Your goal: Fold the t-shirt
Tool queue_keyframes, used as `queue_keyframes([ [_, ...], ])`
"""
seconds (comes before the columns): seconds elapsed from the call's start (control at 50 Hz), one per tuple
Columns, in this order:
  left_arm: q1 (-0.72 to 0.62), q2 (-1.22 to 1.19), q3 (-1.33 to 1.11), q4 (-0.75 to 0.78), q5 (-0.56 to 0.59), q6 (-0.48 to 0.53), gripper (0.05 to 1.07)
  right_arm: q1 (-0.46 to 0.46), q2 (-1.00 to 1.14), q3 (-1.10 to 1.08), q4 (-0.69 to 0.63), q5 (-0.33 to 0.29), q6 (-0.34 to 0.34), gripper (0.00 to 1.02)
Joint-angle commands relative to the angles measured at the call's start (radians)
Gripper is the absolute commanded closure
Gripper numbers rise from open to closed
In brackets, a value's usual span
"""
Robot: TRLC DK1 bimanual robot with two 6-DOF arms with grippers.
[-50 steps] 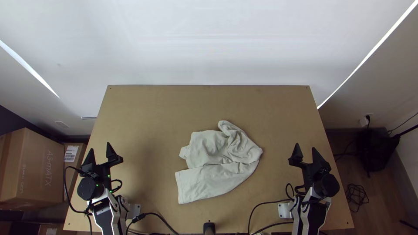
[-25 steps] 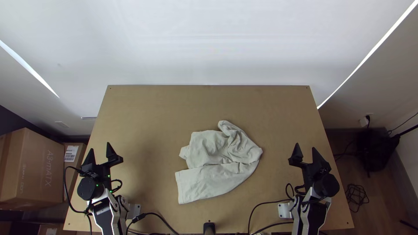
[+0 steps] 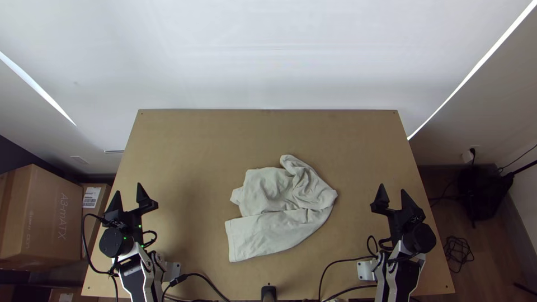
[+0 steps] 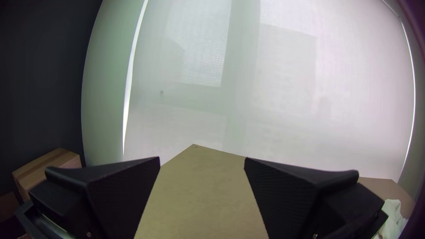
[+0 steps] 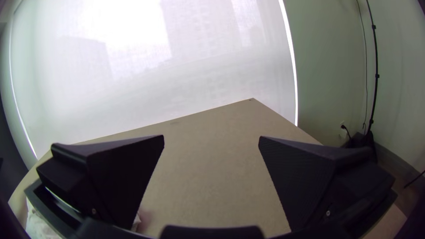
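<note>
I find my left hand (image 3: 128,187) and right hand (image 3: 392,187) open. The t-shirt (image 3: 274,207) lies bunched, central on the surface (image 3: 190,140), long axis near-left to far-right, straight-edged end pointing left.

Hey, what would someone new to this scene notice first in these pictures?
Probably the crumpled off-white cloth shirt lying partly bunched at the middle of the light wooden table. Next, the two black wide-fingered grippers, both open and empty: the left gripper at the table's left side, the right gripper at its right.
</note>
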Motion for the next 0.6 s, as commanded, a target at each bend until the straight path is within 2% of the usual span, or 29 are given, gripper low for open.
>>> queue_keyframes([
  [0.0, 0.008, -0.006, -0.044, -0.007, -0.006, 0.02, 0.1, 0.007, -0.007, -0.011, 0.006, 0.033, -0.008, 0.04],
  [0.06, 0.008, -0.006, -0.044, -0.007, -0.006, 0.02, 0.1, 0.009, -0.011, -0.009, 0.003, 0.064, -0.034, 0.04],
  [0.1, 0.008, -0.006, -0.044, -0.007, -0.006, 0.02, 0.1, 0.012, -0.011, -0.011, 0.006, 0.062, -0.078, 0.04],
  [0.18, 0.008, -0.006, -0.044, -0.007, -0.006, 0.02, 0.1, 0.026, -0.011, -0.006, 0.007, 0.064, -0.093, 0.04],
  [0.24, 0.007, -0.006, -0.044, -0.004, -0.006, 0.019, 0.1, 0.024, -0.011, 0.009, 0.009, 0.081, -0.132, 0.04],
  [0.36, 0.007, -0.007, -0.044, -0.006, -0.006, 0.019, 0.1, 0.026, 0.005, 0.069, 0.01, 0.104, -0.147, 0.04],
  [0.46, -0.004, -0.007, -0.044, -0.004, -0.006, -0.027, 0.1, 0.036, 0.095, 0.161, 0.012, 0.102, -0.146, 0.04],
  [0.58, -0.008, -0.006, -0.044, -0.004, -0.006, -0.047, 0.1, 0.128, 0.335, 0.342, -0.03, 0.104, -0.144, 0.04],
])
